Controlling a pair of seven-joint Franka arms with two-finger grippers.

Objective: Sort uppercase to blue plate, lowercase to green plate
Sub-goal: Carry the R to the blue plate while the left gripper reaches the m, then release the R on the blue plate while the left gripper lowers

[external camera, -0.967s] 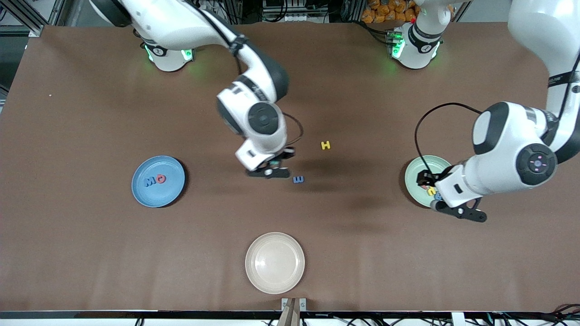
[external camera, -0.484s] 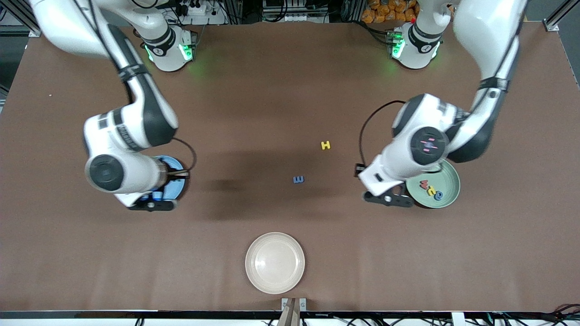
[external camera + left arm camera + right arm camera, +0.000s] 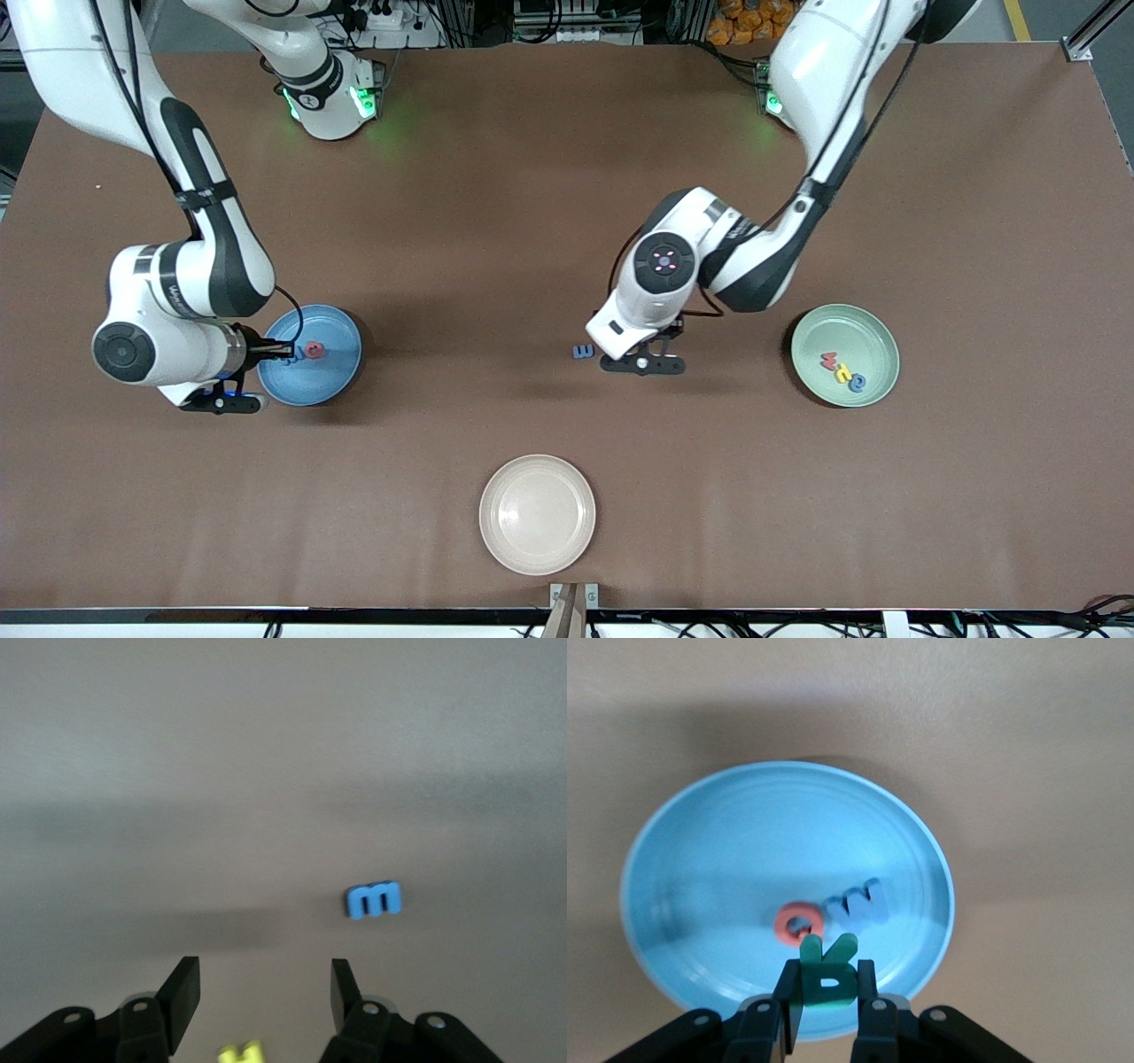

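Observation:
The blue plate (image 3: 328,383) (image 3: 744,842) holds a red G (image 3: 315,351) (image 3: 799,922) and a blue M (image 3: 864,904). My right gripper (image 3: 224,397) (image 3: 827,992) hangs over that plate's rim, shut on a teal R (image 3: 827,979). My left gripper (image 3: 642,361) (image 3: 263,992) stands open over the table's middle, with nothing between its fingers. Just under it lies a yellow H (image 3: 239,1051), which the arm hides in the front view. A blue m (image 3: 582,352) (image 3: 374,900) lies beside it. The green plate (image 3: 850,323) carries a red w (image 3: 829,361), a yellow h (image 3: 843,370) and a blue g-like letter (image 3: 857,382).
A beige plate (image 3: 537,514) with nothing on it sits near the table's edge closest to the front camera. Both arms' bases stand along the table's edge farthest from that camera.
The right arm swung from the table's middle to the blue plate, carrying the teal R. The left arm left the green plate and came to the middle, beside the blue m.

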